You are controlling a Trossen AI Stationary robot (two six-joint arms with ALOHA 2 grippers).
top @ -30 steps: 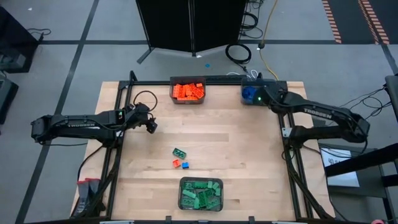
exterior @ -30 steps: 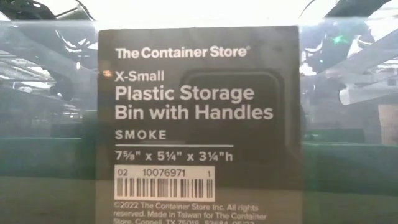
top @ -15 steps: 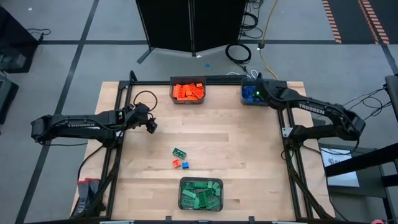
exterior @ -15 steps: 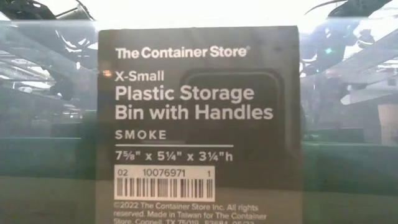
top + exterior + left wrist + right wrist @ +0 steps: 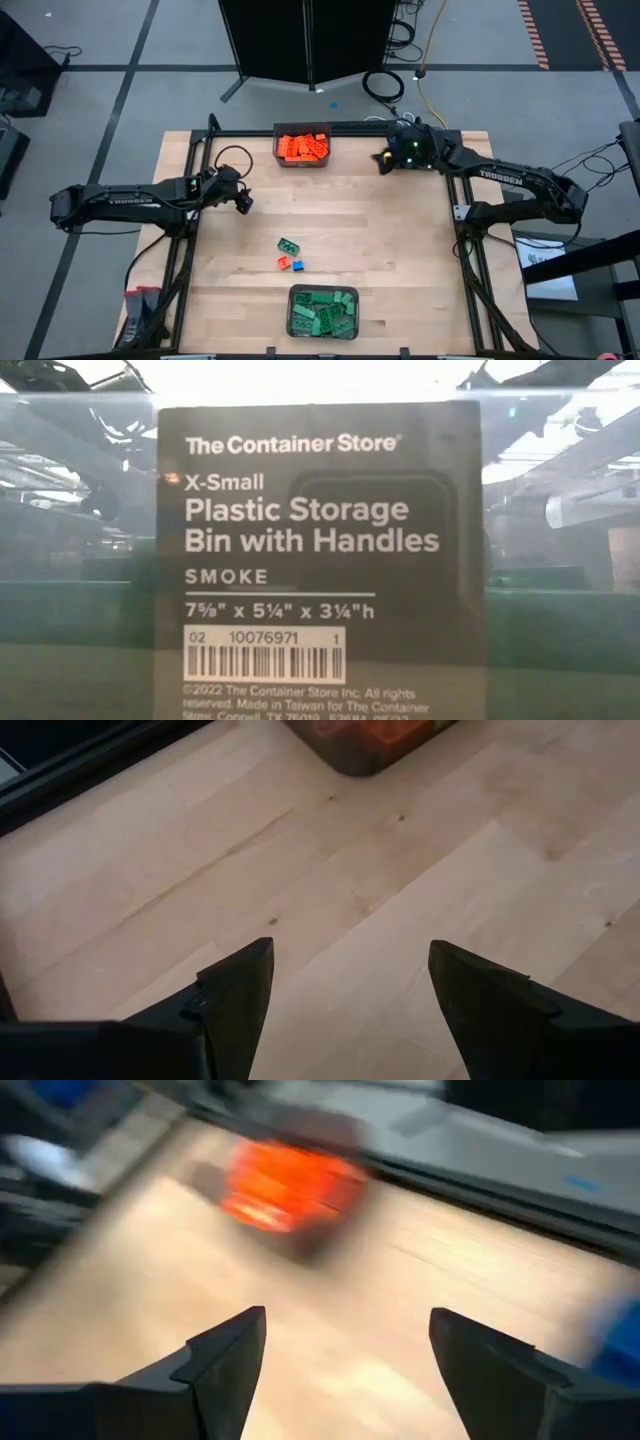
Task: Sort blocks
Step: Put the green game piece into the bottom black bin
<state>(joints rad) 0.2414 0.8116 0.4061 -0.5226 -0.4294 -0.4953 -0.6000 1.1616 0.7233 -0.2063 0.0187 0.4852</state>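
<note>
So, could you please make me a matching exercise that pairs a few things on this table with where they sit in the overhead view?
Things:
1. bin of orange blocks
2. bin of green blocks
3. loose blocks
4. left end effector

Places:
A. table's middle
B. near the left edge
C. far edge, centre
D. near edge, centre

Pairs: 1-C, 2-D, 3-A, 4-B
</note>
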